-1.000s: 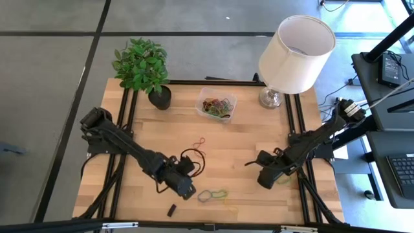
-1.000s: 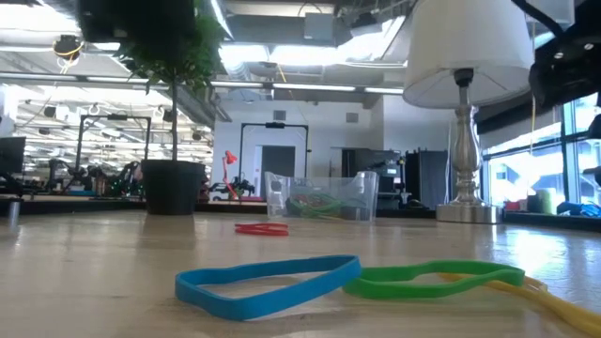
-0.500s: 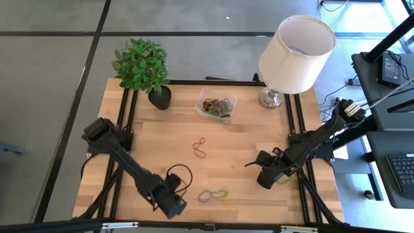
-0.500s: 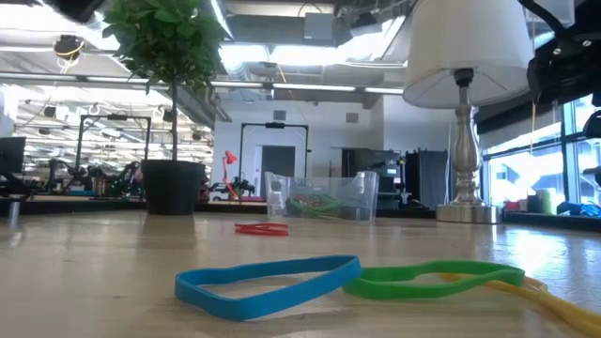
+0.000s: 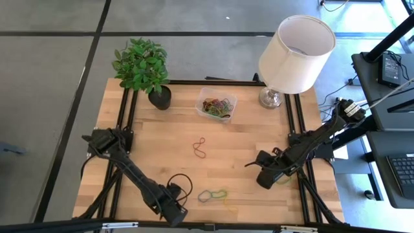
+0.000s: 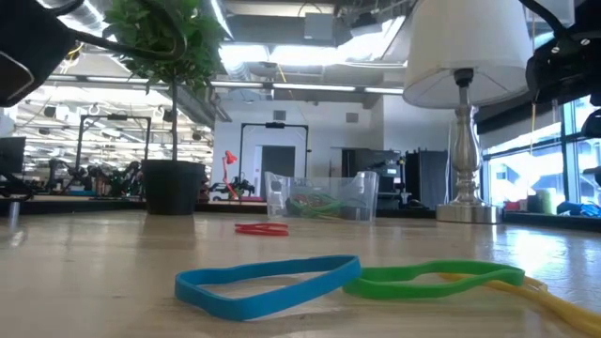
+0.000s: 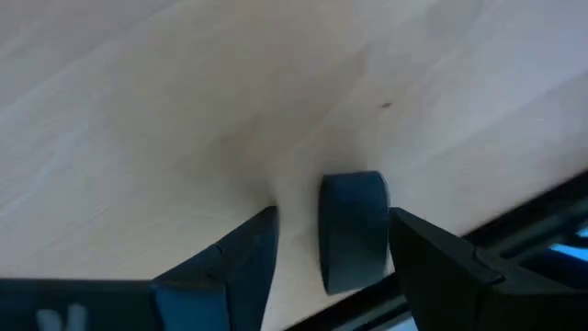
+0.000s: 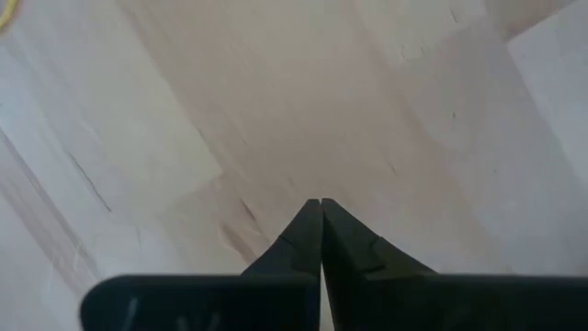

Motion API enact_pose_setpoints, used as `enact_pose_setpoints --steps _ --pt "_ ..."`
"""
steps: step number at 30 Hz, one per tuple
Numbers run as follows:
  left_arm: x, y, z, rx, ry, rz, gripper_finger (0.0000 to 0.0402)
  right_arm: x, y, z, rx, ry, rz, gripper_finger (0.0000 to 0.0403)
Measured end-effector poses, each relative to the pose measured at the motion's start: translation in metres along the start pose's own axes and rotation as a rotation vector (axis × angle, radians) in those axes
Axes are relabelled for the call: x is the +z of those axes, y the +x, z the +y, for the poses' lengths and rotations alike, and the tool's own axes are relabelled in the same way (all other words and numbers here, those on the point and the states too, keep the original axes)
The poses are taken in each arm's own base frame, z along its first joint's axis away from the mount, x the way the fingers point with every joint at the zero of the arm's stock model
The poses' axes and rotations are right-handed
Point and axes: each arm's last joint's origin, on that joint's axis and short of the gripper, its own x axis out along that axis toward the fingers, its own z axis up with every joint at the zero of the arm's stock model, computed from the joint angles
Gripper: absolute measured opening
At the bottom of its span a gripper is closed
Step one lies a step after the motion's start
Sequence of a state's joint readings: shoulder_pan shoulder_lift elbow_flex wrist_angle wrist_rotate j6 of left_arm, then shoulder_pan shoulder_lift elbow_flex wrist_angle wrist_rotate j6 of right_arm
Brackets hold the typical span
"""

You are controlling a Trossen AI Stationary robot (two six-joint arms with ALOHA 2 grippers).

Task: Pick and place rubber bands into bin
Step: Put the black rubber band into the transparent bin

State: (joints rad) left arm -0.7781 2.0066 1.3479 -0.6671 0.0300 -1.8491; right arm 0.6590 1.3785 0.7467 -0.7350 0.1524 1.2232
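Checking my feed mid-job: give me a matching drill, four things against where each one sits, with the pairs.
Things:
1. bin
2. red rubber band
3. small black block
4. right gripper

Places or states:
A. between the open fingers of the left gripper, near the table's edge
B. shut, over bare wood
C. between plant pot and lamp, bands inside
D. alone at mid-table

Pairs: 1-C, 2-D, 3-A, 4-B
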Motion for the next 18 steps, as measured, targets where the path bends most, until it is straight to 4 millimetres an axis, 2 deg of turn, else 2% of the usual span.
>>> enact_pose_setpoints --steps 3,5,11,18 --pt "0.000 0.004 0.000 0.018 -0.042 0.005 0.0182 0.000 0.000 0.001 0.012 0.002 -0.004 0.0005" --pt "0.001 0.005 0.001 0.031 -0.073 0.010 0.0155 0.000 0.000 0.001 0.012 0.002 -0.005 0.0005" --pt "0.011 0.001 0.000 0.025 -0.067 0.001 0.0020 0.001 0.000 0.002 0.019 0.003 -0.006 0.0005" --pt "0.044 -0.032 -0.005 -0.033 0.076 -0.163 0.0009 0.001 0.000 0.003 0.027 0.006 -0.013 0.0005"
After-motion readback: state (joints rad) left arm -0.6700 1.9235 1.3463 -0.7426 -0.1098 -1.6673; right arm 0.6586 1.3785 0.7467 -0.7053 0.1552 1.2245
